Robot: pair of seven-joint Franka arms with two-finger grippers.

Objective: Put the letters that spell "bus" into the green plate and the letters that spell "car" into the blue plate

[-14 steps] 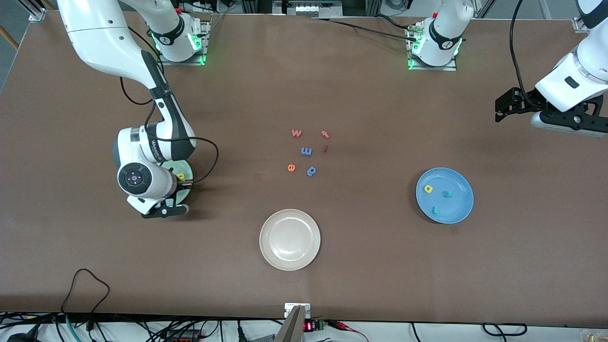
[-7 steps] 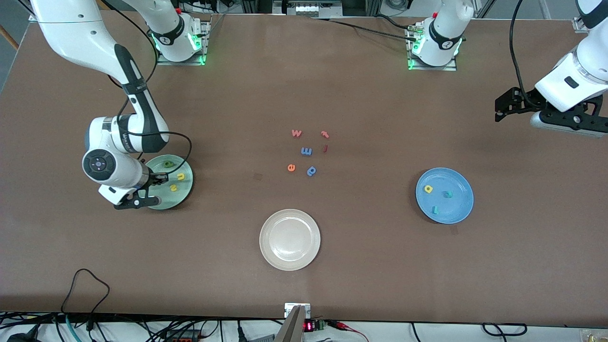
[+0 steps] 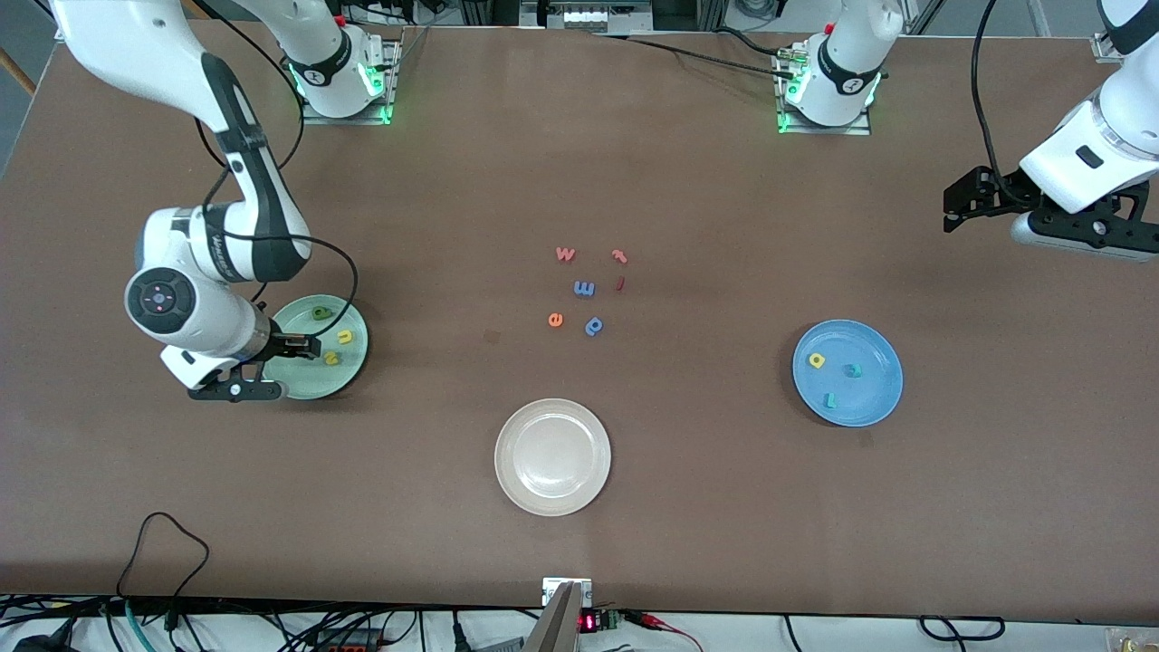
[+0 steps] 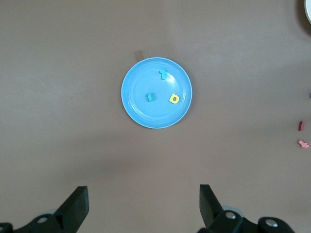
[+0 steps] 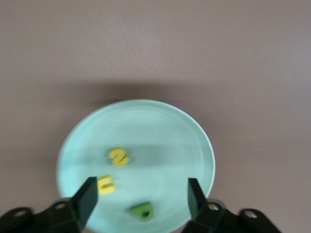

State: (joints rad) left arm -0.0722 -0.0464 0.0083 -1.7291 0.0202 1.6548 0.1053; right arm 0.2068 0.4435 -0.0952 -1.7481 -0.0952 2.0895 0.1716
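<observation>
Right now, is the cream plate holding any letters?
No, the cream plate is bare in the front view; the stray letters lie on the table farther from the camera.

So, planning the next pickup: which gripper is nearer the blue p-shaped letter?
Right. The right gripper hangs open over the green plate; the left gripper, waiting open at its own table end, is farther from the blue p-shaped letter.

Three letters (image 5: 120,158) in green plate (image 5: 160,121)
</observation>
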